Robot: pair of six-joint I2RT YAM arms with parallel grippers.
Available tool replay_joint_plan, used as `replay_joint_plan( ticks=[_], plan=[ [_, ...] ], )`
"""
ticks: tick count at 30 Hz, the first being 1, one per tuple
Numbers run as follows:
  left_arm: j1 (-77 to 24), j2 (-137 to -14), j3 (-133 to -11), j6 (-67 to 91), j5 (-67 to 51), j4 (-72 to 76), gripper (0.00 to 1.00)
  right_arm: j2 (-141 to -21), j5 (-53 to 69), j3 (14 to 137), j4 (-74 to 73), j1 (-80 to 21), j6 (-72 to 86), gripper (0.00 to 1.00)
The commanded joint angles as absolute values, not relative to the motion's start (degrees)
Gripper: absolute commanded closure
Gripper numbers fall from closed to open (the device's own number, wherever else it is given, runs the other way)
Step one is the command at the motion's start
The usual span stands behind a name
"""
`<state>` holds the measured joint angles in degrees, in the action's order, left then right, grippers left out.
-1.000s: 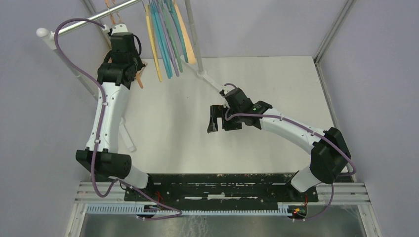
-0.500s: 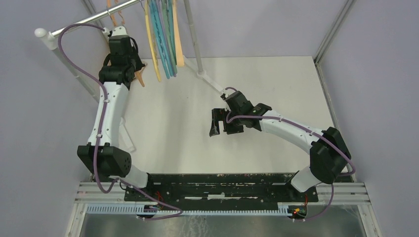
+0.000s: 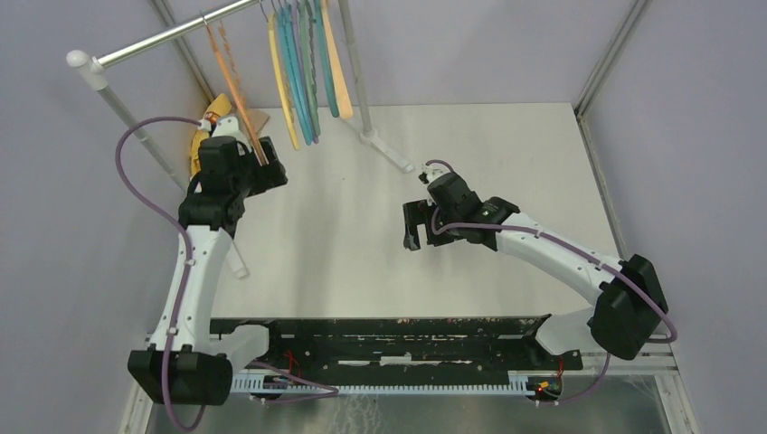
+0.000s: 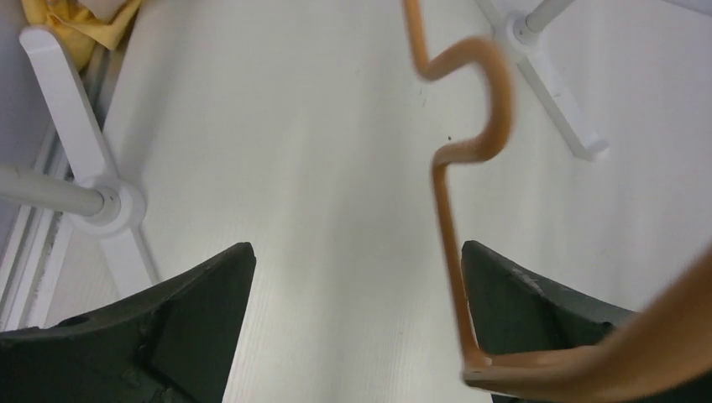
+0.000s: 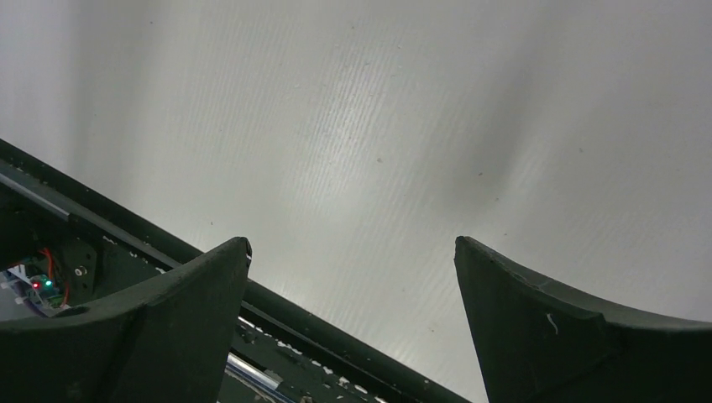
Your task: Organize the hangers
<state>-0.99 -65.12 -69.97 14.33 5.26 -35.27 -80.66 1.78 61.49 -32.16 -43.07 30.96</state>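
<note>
Hanging by its hook from the rail (image 3: 154,38) at the 11 o'clock corner of the worktop (image 3: 326,253), the orange hanger (image 3: 231,81) is set apart from the remaining hangers (image 3: 303,77), which are bunched further along the same rail toward 12 o'clock. In the top view its long axis runs from 11 o'clock at the hook to 5 o'clock at its lower end, where the left claw (image 4: 357,252) is placed. In the left wrist view the fingers are seen spread wide. The wavy bar passes just inside the finger at 3 o'clock and its corner lies close against that finger, but contact cannot be confirmed and nothing is clamped. The right claw (image 5: 353,243) is likewise held apart and empty, over bare worktop well away at 3 o'clock, so the left arm is judged the nearer. Any grip is judged to depend on the fingers being closed across the thin bar. The yellow and tan cloth (image 3: 203,136) lies at 9 o'clock of the left claw. The upright pole (image 3: 353,63) stands just beyond the bunch and is judged the limit of travel along the rail.
</note>
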Motion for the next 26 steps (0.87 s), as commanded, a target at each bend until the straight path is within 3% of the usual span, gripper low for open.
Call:
replay_joint_plan(
  ticks=[1, 10, 26],
  plan=[
    [-1.0, -56.6, -61.6, 16.7, -0.8, -31.5, 0.01, -75.8, -3.7, 58.9, -31.1, -42.9, 26.7, 0.0],
    [-1.0, -44.5, -44.0, 19.4, -3.7, -27.7, 0.01, -71.0, -11.6, 53.6, -29.3, -42.9, 24.3, 0.0],
    [-1.1, -41.8, -36.9, 18.5, -2.4, -23.6, 0.01, -71.3, -19.9, 51.1, -30.2, -42.9, 21.7, 0.0]
  ],
)
